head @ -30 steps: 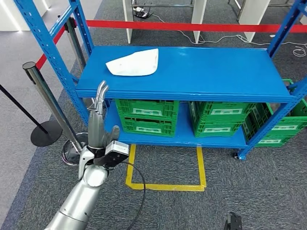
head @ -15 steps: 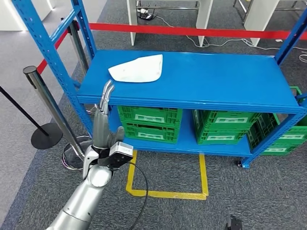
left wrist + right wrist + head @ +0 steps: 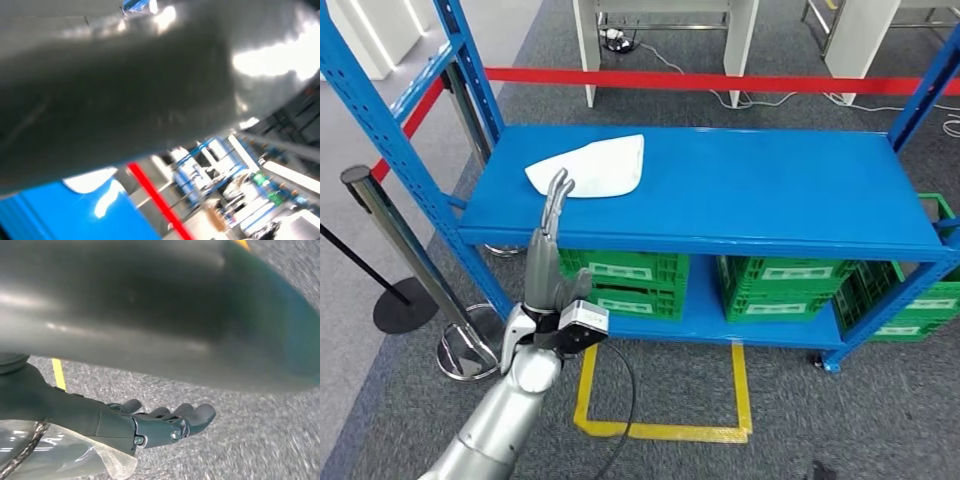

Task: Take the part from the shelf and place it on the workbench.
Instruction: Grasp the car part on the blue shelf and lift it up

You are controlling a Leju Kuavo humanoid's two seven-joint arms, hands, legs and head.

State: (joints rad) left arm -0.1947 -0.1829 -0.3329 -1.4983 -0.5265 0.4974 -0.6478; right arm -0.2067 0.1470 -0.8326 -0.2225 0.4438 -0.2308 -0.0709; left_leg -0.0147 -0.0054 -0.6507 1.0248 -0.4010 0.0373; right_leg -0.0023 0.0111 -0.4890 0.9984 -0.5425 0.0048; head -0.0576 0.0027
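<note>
A flat white part lies on the left of the blue shelf's top board. My left hand is raised in front of that board's near edge, fingers straight and together, pointing up, their tips overlapping the part in view and holding nothing. In the left wrist view a sliver of the white part lies on blue board beyond my blurred grey hand. My right hand hangs over grey carpet, fingers stretched out and empty.
Green crates fill the lower shelf. A chrome barrier post with a round base stands to the left, beside the blue upright. Red tape runs behind the shelf. A yellow floor outline lies in front.
The camera has moved closer and turned, so the shelf sits lower in view. My left hand has risen and gone forward, its fingertips going from just below the white part's left end to overlapping it in view.
</note>
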